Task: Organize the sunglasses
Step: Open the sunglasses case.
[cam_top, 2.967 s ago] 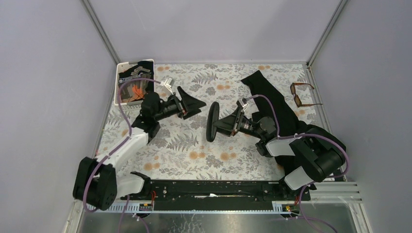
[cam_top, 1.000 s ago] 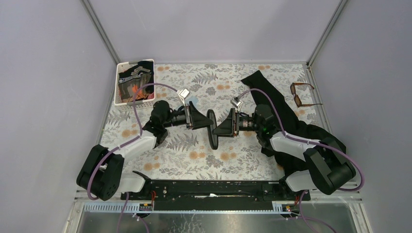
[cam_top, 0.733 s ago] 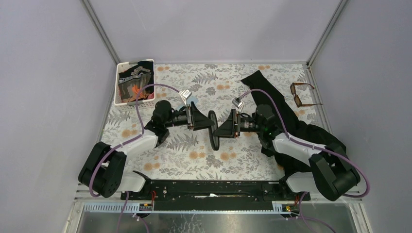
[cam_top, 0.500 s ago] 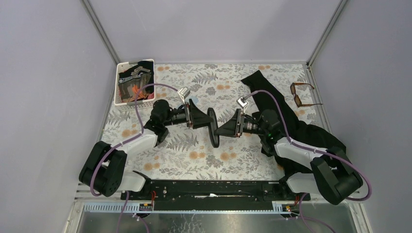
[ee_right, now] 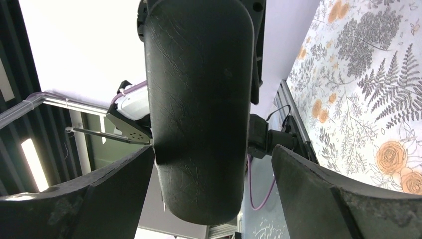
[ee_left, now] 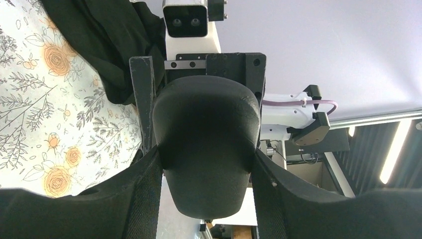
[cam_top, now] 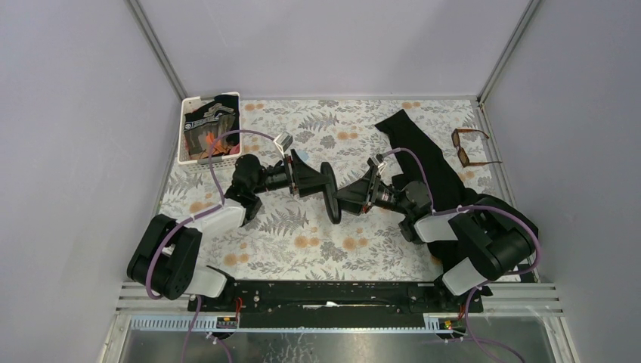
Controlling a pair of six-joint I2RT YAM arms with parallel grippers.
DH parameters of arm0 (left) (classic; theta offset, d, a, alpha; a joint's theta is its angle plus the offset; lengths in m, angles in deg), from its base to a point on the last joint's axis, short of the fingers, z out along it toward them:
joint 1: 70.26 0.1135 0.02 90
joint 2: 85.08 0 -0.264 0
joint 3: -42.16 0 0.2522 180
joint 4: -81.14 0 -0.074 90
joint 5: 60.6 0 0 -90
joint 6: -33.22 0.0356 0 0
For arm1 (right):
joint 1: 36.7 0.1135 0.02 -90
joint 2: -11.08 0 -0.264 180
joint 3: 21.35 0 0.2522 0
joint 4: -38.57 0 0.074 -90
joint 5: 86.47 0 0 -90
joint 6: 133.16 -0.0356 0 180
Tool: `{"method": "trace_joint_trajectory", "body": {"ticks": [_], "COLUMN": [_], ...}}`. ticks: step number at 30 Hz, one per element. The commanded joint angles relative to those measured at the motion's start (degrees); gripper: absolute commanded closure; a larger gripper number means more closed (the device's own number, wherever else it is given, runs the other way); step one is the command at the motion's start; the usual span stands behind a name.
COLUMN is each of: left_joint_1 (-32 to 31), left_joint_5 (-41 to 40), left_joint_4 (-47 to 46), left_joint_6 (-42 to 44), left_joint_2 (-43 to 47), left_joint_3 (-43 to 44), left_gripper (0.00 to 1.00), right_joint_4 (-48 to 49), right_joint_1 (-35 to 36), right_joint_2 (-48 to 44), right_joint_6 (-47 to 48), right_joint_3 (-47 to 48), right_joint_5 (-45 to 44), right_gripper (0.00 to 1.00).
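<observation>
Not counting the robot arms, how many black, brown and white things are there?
Black: 2 (black oblong glasses case, black cloth)
Brown: 1 (amber-brown-framed sunglasses)
White: 1 (white plastic basket)
Total: 4, not counting what is inside the basket.

Count, this moment. Sunglasses [cam_top: 470,147]: one pair, brown frame, two dark lenses. Black case [cam_top: 329,193]: one, oblong. Black cloth [cam_top: 423,155]: one long piece, as far as I can tell. White basket [cam_top: 187,130]: one; the dark and orange things inside are too tangled to count. Flowered table cover [cam_top: 287,227]: one. Arms of mine: two, a left arm [cam_top: 219,215] and a right arm [cam_top: 453,227]. Pincers: two, my left pincer [cam_top: 317,181] and my right pincer [cam_top: 349,198], two fingers each, four in all. Purple cables: two, a left cable [cam_top: 215,147] and a right cable [cam_top: 423,172].
</observation>
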Motion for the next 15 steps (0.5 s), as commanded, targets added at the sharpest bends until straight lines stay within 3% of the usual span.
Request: {"method": "trace_joint_trajectory", "body": {"ticks": [1, 10, 12, 15], "left_joint_1": [-0.26, -0.18, -0.18, -0.09], "left_joint_5": [-0.08, -2.07, -2.34, -2.53], "left_joint_4": [-4.93, -0.27, 0.1, 0.44], "left_joint_6": [-1.14, 1.1, 1.17, 1.45], "left_joint_2": [0.57, 0.95, 0.99, 1.13], "left_joint_3": [1.77, 2.02, 2.15, 2.15], "left_gripper": [1.0, 1.0, 1.0, 1.0], "right_joint_4": [12.71, 12.61, 12.64, 12.66], "right_joint_1": [0.54, 3.11, 3.39, 3.47], "right_joint_2": [0.78, 2.85, 3.27, 3.51], "right_joint_6": [-1.75, -1.21, -1.25, -1.64], "right_joint_3": [2.38, 3.6, 3.45, 2.74], "right_joint_5": [-1.45, -2.49, -2.71, -3.62], "right_gripper": [0.07, 0.1, 0.16, 0.34]}}
